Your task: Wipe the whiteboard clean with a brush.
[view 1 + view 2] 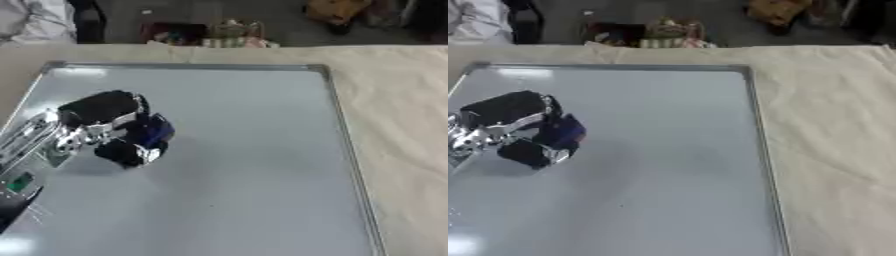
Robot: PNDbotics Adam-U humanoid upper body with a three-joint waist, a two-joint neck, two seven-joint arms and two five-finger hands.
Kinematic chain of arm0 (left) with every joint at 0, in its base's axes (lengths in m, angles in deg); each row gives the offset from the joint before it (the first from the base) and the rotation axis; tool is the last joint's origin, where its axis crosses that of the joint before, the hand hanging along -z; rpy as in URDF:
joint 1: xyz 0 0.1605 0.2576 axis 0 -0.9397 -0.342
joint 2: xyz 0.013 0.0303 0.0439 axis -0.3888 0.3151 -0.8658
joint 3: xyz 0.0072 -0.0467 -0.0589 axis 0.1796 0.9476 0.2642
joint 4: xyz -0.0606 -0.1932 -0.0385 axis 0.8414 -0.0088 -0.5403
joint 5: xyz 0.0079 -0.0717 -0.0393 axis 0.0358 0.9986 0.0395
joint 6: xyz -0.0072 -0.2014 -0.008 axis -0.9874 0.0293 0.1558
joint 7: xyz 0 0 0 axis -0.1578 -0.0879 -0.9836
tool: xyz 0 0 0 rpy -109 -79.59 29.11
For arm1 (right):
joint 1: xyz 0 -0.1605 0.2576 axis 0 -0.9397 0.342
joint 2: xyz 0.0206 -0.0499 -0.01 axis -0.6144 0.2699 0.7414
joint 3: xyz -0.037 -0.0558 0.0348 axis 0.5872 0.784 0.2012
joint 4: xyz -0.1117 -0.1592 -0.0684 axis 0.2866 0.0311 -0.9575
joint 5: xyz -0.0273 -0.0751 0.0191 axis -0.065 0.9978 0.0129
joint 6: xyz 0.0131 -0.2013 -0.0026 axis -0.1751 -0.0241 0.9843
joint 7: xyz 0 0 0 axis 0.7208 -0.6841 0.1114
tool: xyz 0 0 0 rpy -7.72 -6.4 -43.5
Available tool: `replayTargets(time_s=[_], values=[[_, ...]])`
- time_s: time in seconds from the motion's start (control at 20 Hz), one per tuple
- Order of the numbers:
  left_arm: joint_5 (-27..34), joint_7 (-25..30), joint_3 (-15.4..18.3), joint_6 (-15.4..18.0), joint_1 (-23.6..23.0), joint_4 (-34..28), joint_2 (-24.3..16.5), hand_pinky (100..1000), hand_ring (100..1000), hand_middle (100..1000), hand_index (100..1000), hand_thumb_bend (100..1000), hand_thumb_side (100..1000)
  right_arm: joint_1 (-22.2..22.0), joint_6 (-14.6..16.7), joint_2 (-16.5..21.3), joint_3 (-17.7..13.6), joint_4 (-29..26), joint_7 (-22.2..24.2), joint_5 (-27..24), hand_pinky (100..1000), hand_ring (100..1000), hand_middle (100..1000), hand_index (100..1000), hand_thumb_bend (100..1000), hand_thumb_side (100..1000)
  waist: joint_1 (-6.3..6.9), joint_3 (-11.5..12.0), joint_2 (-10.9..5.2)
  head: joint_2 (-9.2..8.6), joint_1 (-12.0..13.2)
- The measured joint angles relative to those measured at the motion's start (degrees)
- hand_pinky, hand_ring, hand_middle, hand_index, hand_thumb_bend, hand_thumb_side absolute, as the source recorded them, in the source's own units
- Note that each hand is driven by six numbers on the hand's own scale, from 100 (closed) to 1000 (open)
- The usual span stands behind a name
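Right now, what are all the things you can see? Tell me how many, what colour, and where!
Whiteboard: one, pale grey-white with a silver frame, lying flat on the table and filling most of the view.
Brush: one, dark blue, on the board's left part, held in the hand.
Table cloth: one, beige, under the board and showing to its right and behind it.
Clutter: several mixed-colour things on the dark floor past the table's far edge, too unclear to name.
Left hand: one, black with silver joints, coming in from the left, fingers curled round the brush.
Right hand: none showing.
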Motion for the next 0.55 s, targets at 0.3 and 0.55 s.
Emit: replayTargets(time_s=[0.3, 0.55], values=[[0.0, 3.9, -2.9, 0.3, -0.2, -4.9, -0.8, 497, 480, 279, 345, 170, 519, 0.0, 0.0, 0.0, 0.0, 0.0, 0.0, 0.0, 786, 790, 724, 798, 100, 1000, -0.03, 0.3, -0.38, 0.04, 0.1], [0.1, 7.0, -5.2, 1.2, -0.3, -7.0, -0.9, 496, 480, 278, 339, 234, 520, 0.0, 0.0, 0.0, 0.0, 0.0, 0.0, 0.0, 786, 790, 724, 798, 100, 1000, -0.1, 0.6, -0.65, 0.47, 0.2]])
